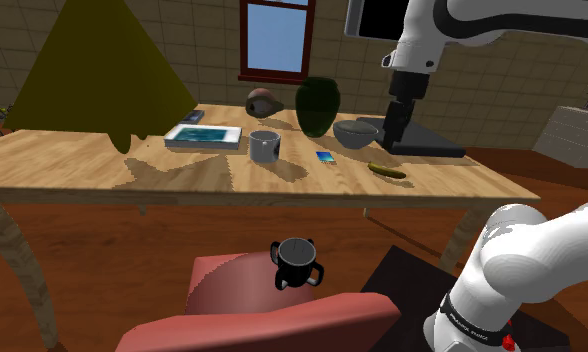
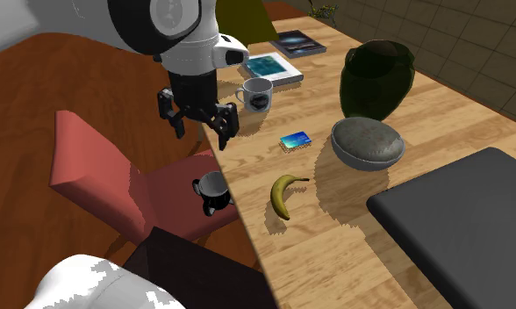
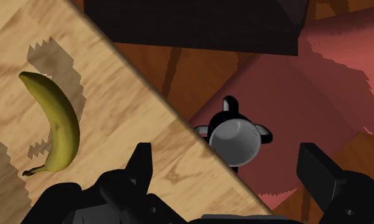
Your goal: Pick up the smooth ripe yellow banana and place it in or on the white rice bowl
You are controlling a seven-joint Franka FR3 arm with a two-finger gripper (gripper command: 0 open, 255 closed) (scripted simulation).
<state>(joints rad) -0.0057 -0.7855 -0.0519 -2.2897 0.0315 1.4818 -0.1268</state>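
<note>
Currently the released, empty claw [image 2: 201,130] hangs near the banana [image 2: 283,195], not touching it.

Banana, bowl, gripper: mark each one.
banana [image 2: 280,195], second exterior view, middle of its body.
grey bowl [image 2: 370,160], second exterior view, outer wall.
gripper [image 2: 201,132], second exterior view, midway between the open fingertips.

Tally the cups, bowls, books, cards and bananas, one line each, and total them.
Cups: 2, a white mug and a black cup
Bowls: 1, the grey bowl
Books: 2, a blue book and a dark book
Cards: 1, a blue card
Bananas: 1, the yellow banana
Total: 7
</note>
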